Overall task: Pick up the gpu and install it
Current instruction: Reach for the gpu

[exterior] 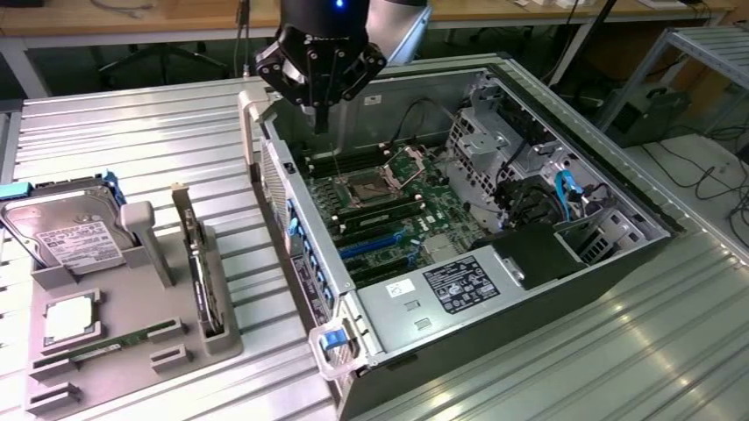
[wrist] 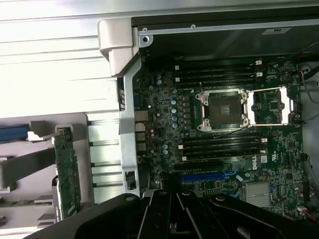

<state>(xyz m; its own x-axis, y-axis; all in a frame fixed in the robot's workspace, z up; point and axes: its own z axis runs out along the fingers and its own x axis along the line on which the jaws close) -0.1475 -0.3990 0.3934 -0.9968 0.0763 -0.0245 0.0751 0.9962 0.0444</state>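
The gpu (exterior: 199, 272) stands on edge in a slot of the grey holder tray (exterior: 129, 351) at the exterior view's left, its pale end bracket pointing to the far side. In the wrist view the gpu (wrist: 67, 172) appears as a thin green-edged card beside the case. My gripper (exterior: 321, 118) hangs above the far left corner of the open computer case (exterior: 492, 254), well apart from the card. Its fingers are shut together with nothing between them. The wrist view looks past the gripper (wrist: 172, 204) onto the motherboard (wrist: 224, 149) with its open CPU socket (wrist: 222, 109).
On the tray also sit a silver hard drive (exterior: 70, 232), a square processor (exterior: 70, 317) and a slim green memory stick (exterior: 111, 344). The case's side wall (exterior: 293, 237) rises between tray and motherboard. Cables and drive cages (exterior: 515, 149) fill the case's right half.
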